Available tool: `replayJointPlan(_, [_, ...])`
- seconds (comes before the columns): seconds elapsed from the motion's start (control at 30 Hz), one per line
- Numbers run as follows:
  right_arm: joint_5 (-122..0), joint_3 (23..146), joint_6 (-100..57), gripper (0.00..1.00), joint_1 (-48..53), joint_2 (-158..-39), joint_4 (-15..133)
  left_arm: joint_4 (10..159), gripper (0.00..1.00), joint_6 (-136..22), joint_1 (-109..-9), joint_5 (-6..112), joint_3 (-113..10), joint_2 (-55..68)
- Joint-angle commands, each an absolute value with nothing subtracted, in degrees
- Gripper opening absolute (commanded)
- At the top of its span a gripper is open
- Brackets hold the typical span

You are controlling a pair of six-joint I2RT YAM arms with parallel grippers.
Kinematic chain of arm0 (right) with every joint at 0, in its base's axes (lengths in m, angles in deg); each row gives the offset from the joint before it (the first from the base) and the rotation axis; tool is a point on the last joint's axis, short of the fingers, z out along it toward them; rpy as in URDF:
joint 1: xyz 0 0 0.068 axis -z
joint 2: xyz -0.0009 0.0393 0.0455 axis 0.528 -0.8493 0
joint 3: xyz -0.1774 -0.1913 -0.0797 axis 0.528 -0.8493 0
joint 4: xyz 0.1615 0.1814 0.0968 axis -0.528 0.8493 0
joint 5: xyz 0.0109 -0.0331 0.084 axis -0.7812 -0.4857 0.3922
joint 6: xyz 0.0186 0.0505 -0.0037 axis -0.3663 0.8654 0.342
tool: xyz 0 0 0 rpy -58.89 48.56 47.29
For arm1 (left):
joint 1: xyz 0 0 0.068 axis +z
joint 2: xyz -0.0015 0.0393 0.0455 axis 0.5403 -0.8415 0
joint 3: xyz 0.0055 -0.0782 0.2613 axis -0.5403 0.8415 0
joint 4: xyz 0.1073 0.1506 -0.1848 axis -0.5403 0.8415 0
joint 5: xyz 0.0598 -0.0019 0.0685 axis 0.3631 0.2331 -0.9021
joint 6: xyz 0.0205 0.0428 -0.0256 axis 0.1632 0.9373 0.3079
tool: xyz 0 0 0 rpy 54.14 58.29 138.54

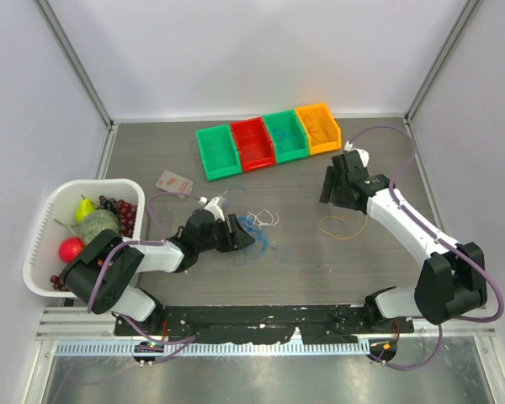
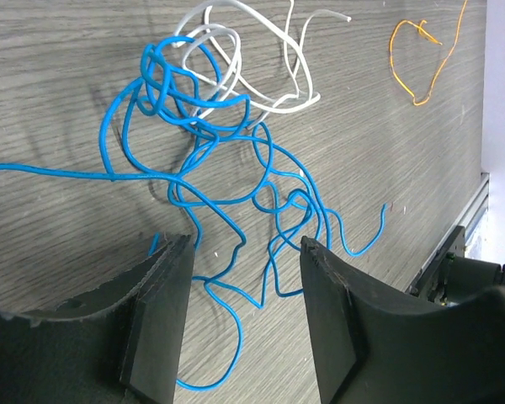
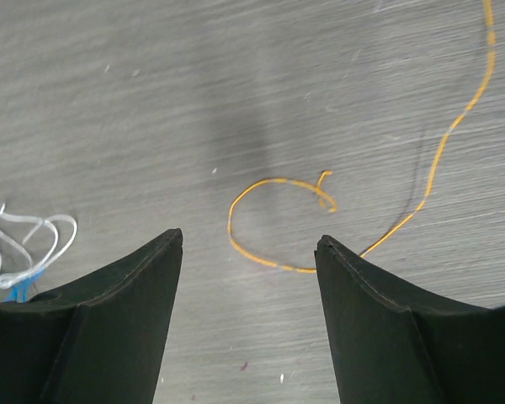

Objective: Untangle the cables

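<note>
A blue cable [image 1: 254,237] lies in a loose tangle on the grey table, knotted with a white cable [image 1: 266,218] at its far side. In the left wrist view the blue cable [image 2: 164,84] runs between and under my fingers, with the white cable [image 2: 278,108] and the orange cable [image 2: 417,102] beyond. The orange cable [image 1: 337,225] lies apart to the right. My left gripper [image 1: 237,236] [image 2: 244,244] is open, low over the blue strands. My right gripper [image 1: 328,192] [image 3: 250,237] is open above the orange cable's loop [image 3: 269,263].
A row of small bins stands at the back: green [image 1: 216,151], red [image 1: 252,143], green [image 1: 284,136], orange [image 1: 318,128]. A white basket [image 1: 42,252] with fruit is at the left. A small packet [image 1: 175,181] lies near it.
</note>
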State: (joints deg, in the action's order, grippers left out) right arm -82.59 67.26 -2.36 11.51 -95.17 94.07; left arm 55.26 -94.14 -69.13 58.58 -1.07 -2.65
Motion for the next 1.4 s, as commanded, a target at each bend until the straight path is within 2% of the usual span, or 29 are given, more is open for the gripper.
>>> replayJointPlan(0.0, [-88.04,67.13,2.67,0.7,17.44,-94.38,92.04,51.29,0.58,-92.67,-69.44,60.91,-0.07,-0.37])
replayJointPlan(0.33, [-93.05,61.67,4.97,0.68,28.35,-98.93,83.51,52.59,0.62,-94.69,-70.4,68.38,-1.3,8.24])
replayJointPlan(0.6, [-91.2,64.84,1.37,0.57,31.08,-109.49,79.99,69.02,0.65,-91.53,-71.72,68.12,-7.1,20.36])
replayJointPlan(0.73, [-90.77,64.93,1.01,0.55,33.01,-111.96,78.68,76.67,0.71,-89.86,-71.64,67.77,-9.38,27.39])
replayJointPlan(0.8, [-88.14,64.49,1.01,0.48,33.45,-112.84,77.54,79.75,0.76,-89.16,-71.64,66.89,-10.53,30.12])
replayJointPlan(0.83, [-86.65,64.75,0.75,0.34,33.54,-113.53,77.44,81.42,0.78,-88.89,-71.64,66.37,-11.31,31.27])
replayJointPlan(0.9, [-84.89,64.4,0.22,0.17,33.45,-113.02,77.01,85.46,0.88,-88.19,-71.64,64.61,-12.9,32.59])
replayJointPlan(0.97, [-84.09,63.61,0.22,0.05,33.45,-111.0,76.91,88.44,0.93,-88.01,-71.64,62.5,-14.39,32.6])
replayJointPlan(1.07, [-80.84,62.91,0.4,0.01,32.93,-105.3,77.35,93.1,0.98,-86.88,-71.72,61.44,-17.9,30.23])
replayJointPlan(1.13, [-79.61,63.16,0.49,0.01,31.87,-100.56,78.58,93.65,0.98,-84.95,-71.72,62.49,-19.66,29.26])
replayJointPlan(1.27, [-78.55,66.23,-0.3,0.01,21.52,-93.52,83.66,91.11,0.88,-79.42,-71.72,63.81,-22.13,31.01])
replayJointPlan(1.37, [-69.08,68.7,-3.27,0.01,17.64,-89.82,85.17,83.75,0.91,-75.19,-71.81,65.91,-21.87,33.03])
